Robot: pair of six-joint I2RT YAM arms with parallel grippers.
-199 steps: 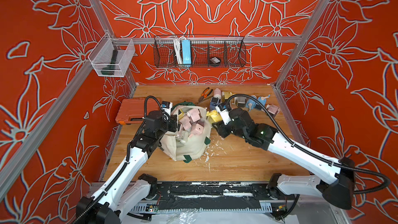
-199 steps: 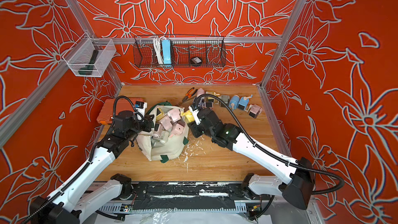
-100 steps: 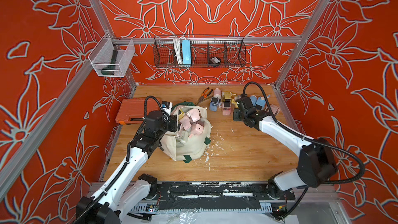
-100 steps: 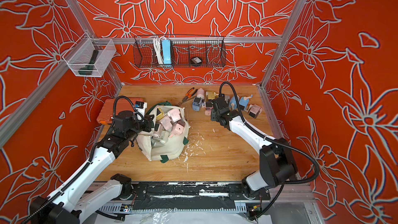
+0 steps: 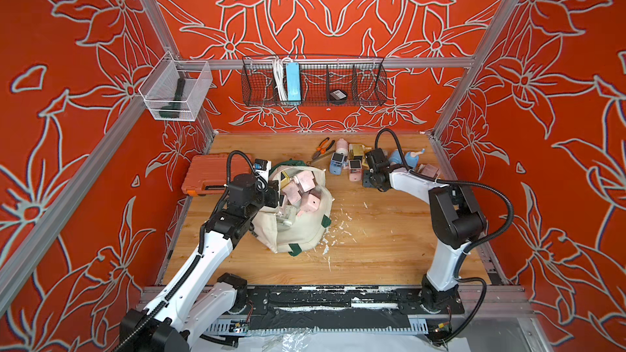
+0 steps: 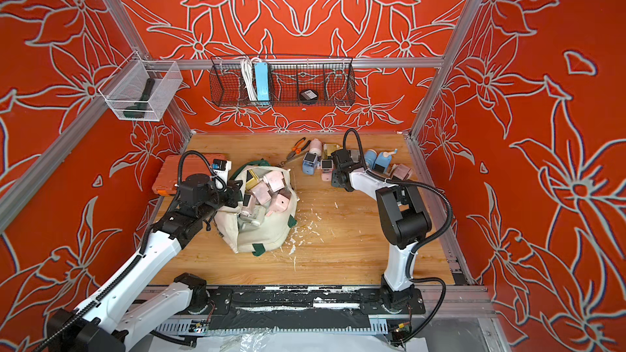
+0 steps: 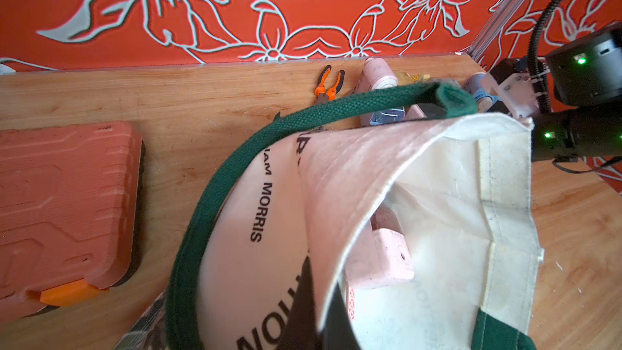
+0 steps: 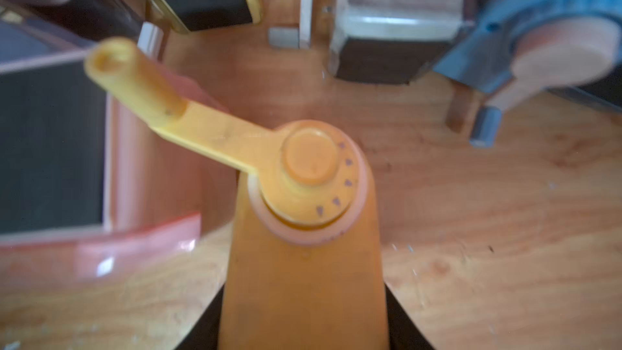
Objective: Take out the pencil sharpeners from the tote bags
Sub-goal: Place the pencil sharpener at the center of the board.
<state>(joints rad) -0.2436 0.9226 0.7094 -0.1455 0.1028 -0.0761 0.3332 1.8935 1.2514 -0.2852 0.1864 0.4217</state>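
We hold the yellow sharpener (image 8: 303, 230) in the right fingers (image 8: 202, 328), bare worktop (image 8: 471, 230) just beyond; left fingers (image 7: 303, 301) pinch the tote bag (image 7: 437, 196) rim.

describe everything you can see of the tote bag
The tote is floppy cream canvas with dark green straps and dark "MORRIS" lettering. It slumps on the wooden table, mouth open upward, packed with mostly pink sharpeners. The left gripper is shut on its rim.
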